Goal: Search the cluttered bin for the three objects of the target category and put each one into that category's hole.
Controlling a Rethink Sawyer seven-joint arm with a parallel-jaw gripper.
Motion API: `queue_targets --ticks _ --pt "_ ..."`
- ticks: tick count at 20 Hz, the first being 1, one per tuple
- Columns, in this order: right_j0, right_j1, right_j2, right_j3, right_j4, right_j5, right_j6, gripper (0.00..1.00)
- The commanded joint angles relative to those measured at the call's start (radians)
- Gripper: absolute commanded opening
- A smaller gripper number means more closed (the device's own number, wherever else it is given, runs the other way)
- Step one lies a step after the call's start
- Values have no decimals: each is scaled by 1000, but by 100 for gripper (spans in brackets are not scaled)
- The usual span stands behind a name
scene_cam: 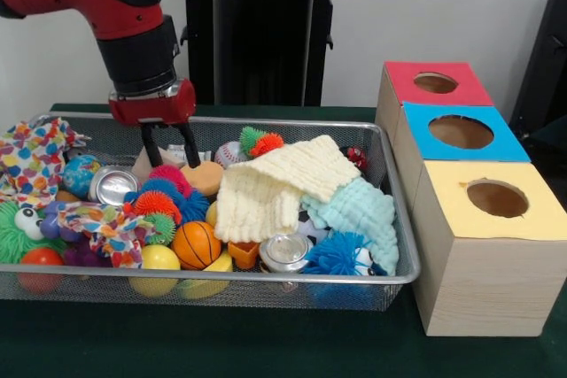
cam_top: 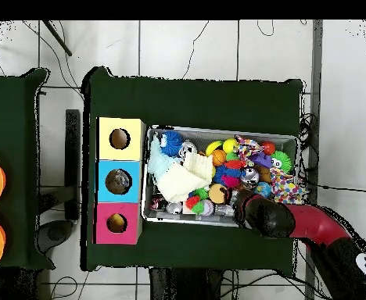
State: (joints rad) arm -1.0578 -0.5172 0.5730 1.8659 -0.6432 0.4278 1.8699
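Nearest the camera stands the yellow-topped wooden box (scene_cam: 493,250). Farther back, black gripper (scene_cam: 169,156) fingers hang wide open and empty over the large silver wire-mesh bin (scene_cam: 221,279) — just beside a tan round disc (scene_cam: 205,176), the holes well off to the picture's right.

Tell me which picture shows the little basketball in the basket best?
The front view. There the basketball sits near the bin's front rim, with its orange skin and black lines plain to see. In the overhead view it is only a small orange dot among the other toys.
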Motion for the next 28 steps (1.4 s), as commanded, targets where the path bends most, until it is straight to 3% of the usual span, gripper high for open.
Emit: queue_targets --ticks 1,3,5,7,9,13,15,18,21,25,26,28 --pt "-43 139 79 -2 -159 57 -341 100" --pt "-57 136 85 2 -160 60 -337 100" --pt "-43 70 96 19 -124 119 -318 100" --pt "10 -47 109 42 -67 194 -280 100" --pt "39 -87 121 29 -38 225 -260 100" --pt "14 -4 146 -29 -58 197 -290 100" --pt "2 -19 153 -27 -50 217 -297 100" --pt "1 -156 178 27 -15 266 -269 100" --pt "-4 -229 207 55 5 243 -227 100" --pt "-7 -201 226 32 4 191 -202 100" --pt "2 -199 215 28 -2 176 -179 100" --pt "30 -265 170 65 -32 97 -76 100"
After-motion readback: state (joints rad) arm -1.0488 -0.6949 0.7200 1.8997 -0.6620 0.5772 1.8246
